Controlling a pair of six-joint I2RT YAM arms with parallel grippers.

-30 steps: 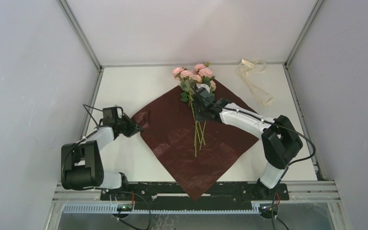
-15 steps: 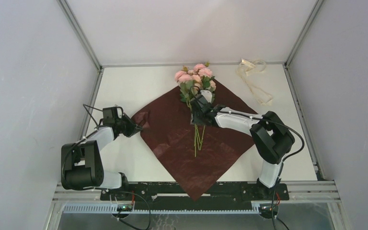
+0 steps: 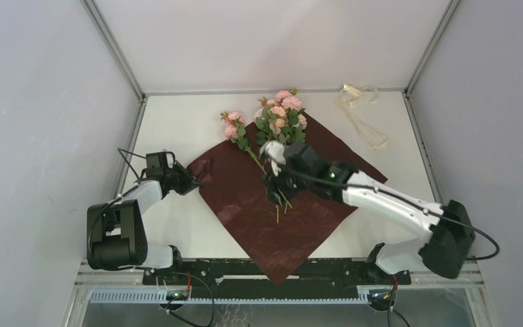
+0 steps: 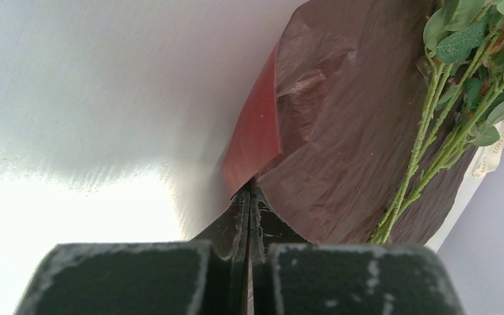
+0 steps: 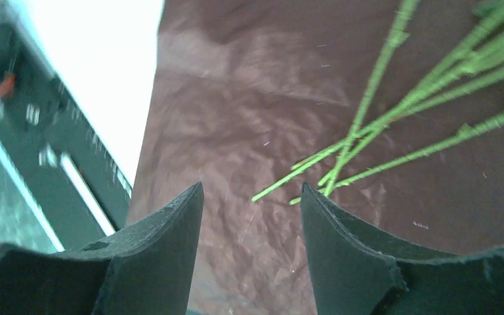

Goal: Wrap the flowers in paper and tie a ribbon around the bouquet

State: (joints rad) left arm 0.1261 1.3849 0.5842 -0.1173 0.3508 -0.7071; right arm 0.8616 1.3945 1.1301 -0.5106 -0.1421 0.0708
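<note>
flowers on red sheet, right pincer spread above the stalks

surface: white matte desk [image 3: 177, 129], bare on both sides, with a bright glare patch in the left wrist view. a black rail [image 3: 334, 271] runs along the near edge, with a pale slotted strip [image 3: 245, 298] below it.

room: plain grey walls [image 3: 41, 102] on three sides. aluminium frame bars [image 3: 112, 48] slant up from the desk's far corners.

paper [image 3: 245, 197]: dark red and crinkled, lying flat as a diamond. its near corner overhangs the black rail and its far corner lies under the blooms. at the left corner the sheet is lifted and folded, and the underside there shows brighter red.

flowers [image 3: 282, 116]: they lie on the paper. the pink heads and leaves are at the far corner, and the stalks run toward the near side and converge near mid-sheet. one stem [image 3: 235, 128] is splayed off to the left, with its blooms over the paper's far left edge.

ribbon [image 3: 362, 119]: a loose cream tangle on the far right of the desk, off the paper.

left pincer [image 4: 248, 200]: fingers pressed together, pinching the paper's left corner.

right pincer [image 5: 251, 190]: fingers spread, nothing between them. it hangs over the paper with the stalk ends just past the fingertips.

writing: a cream strip [image 4: 489, 156] shows past the paper's far edge in the left wrist view. it carries small print i cannot read. no other labels are legible.
</note>
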